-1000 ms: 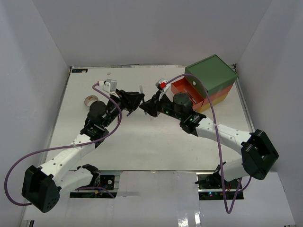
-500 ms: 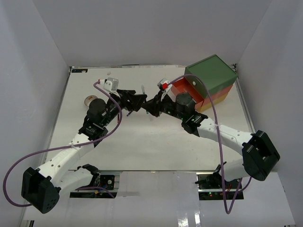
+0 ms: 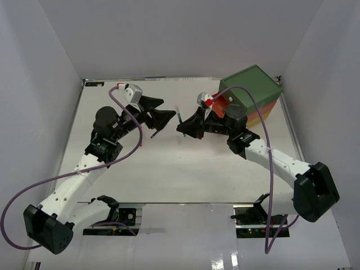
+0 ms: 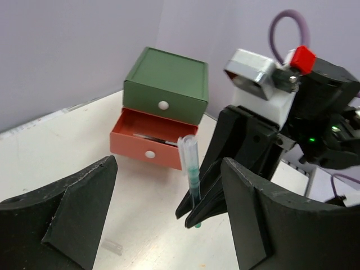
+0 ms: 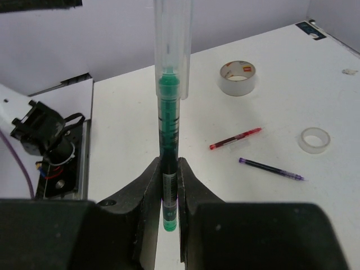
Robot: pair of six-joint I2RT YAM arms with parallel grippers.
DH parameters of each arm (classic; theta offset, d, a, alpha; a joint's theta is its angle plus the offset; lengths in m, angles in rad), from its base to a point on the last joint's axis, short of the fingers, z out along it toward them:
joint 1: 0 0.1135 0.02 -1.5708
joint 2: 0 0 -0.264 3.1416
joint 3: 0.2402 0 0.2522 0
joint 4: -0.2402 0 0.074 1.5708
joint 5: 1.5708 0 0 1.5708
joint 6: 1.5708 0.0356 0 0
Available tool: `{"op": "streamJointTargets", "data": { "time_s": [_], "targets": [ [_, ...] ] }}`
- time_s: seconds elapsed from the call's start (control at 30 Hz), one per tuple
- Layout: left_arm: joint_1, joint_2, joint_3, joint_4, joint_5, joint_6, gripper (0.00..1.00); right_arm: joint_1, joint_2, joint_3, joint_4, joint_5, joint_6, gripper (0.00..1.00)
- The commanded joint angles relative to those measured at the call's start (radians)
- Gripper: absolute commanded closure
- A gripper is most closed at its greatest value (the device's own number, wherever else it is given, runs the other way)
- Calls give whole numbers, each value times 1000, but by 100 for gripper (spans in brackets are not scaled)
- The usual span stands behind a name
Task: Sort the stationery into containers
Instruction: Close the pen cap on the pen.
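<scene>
A green pen with a clear cap stands upright in my right gripper, which is shut on its lower end above the table's middle. The same pen shows from above, with the right gripper under it. My left gripper is open just left of it and holds nothing. Through its wide jaws I see the pen and the chest of drawers. The orange-red middle drawer is pulled out, with a thin pen lying inside. The green top drawer is closed.
On the table lie a beige tape roll, a smaller clear tape roll, a red pen and a dark purple pen. The chest stands at the back right corner. A small clear scrap lies under the left gripper.
The left gripper opened, let go of the pen and rose a little. The right gripper, still shut on the pen, moved right towards the chest.
</scene>
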Motion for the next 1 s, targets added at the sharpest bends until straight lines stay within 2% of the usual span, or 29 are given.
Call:
{"op": "streamJointTargets", "data": {
  "time_s": [0.0, 0.17, 0.3, 0.5, 0.67, 0.97],
  "targets": [
    [11, 17, 67, -22, 197, 43, 15, -3, -30, 39, -5, -158, -49, 92],
    [14, 53, 120, -38, 327, 70, 15, -11, -33, 54, -23, -219, -71, 92],
    [15, 78, 153, -58, 377, 84, 16, -17, -32, 69, -23, -270, -69, 92],
    [17, 113, 157, -60, 487, 74, 23, -23, -19, 88, -19, -324, -58, 92],
    [18, 121, 155, -51, 530, 66, 31, -23, -18, 92, -20, -339, -57, 92],
    [18, 139, 149, -17, 587, 43, 39, -25, -2, 111, -20, -361, -51, 92]
  ]
}}
